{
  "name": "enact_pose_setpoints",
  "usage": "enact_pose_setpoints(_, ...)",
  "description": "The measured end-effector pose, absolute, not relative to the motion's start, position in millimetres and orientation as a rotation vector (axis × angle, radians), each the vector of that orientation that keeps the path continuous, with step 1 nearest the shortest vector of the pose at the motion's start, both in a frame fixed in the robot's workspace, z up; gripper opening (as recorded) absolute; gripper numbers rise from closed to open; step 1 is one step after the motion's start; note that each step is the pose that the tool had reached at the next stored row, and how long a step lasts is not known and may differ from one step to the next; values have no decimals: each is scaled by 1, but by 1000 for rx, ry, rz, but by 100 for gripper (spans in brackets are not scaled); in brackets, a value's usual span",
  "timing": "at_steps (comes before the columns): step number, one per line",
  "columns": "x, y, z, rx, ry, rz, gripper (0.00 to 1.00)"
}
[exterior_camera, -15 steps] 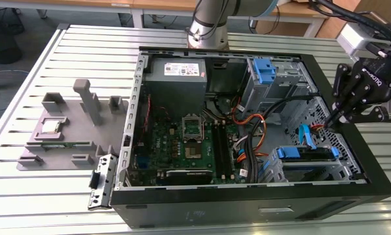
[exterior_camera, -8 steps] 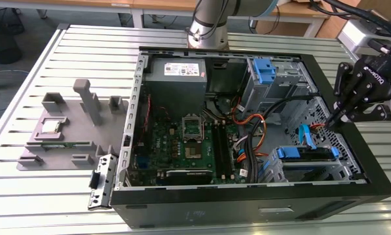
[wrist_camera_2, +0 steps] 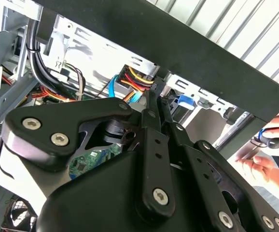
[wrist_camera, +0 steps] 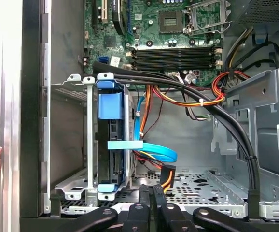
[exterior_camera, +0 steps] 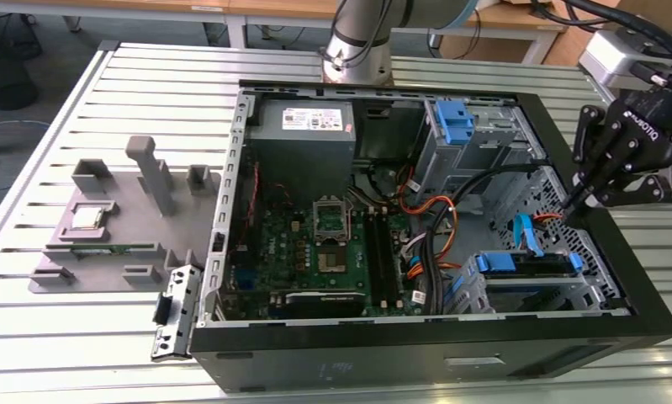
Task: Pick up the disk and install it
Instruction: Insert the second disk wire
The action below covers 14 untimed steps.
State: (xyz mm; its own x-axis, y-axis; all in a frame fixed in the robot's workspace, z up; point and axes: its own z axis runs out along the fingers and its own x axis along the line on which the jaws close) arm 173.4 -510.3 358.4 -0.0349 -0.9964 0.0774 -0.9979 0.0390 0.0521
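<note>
Blue-framed disk (wrist_camera: 110, 145) seated in bay; claw (wrist_camera: 152, 191) pinched narrow, empty; second wrist view adds hand (wrist_camera_2: 270, 166).

Exterior view: high up, angled down from in front of the open computer case (exterior_camera: 425, 337), whole case plus slotted table (exterior_camera: 44, 353) in frame, mid-range. First wrist view: close, looks past the gripper (wrist_camera: 152, 193) at frame bottom, into case interior w/ motherboard (wrist_camera: 173, 34) at top. Second wrist view: very close behind gripper linkage (wrist_camera_2: 151, 108), faces case's black rim (wrist_camera_2: 192, 53). Both wrist views share the drive cage area w/ orange-yellow cables (wrist_camera: 151, 99); exterior view takes it in too, at lower right.
</note>
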Motion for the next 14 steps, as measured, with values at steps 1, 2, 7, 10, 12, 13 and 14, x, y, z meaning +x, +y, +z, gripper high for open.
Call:
enact_pose_setpoints(1, 173, -510, 358, 2116, -2196, 25, 18)
enact_pose_setpoints(2, 173, -510, 358, 2116, -2196, 25, 18)
enact_pose_setpoints(7, 173, -509, 352, 2115, -2195, 26, 18)
enact_pose_setpoints(10, 173, -509, 349, 2113, -2193, 32, 18)
enact_pose_setpoints(12, 173, -509, 348, 2111, -2191, 35, 18)
enact_pose_setpoints(13, 173, -509, 348, 2110, -2190, 37, 18)
enact_pose_setpoints(14, 173, -509, 348, 2109, -2189, 39, 18)
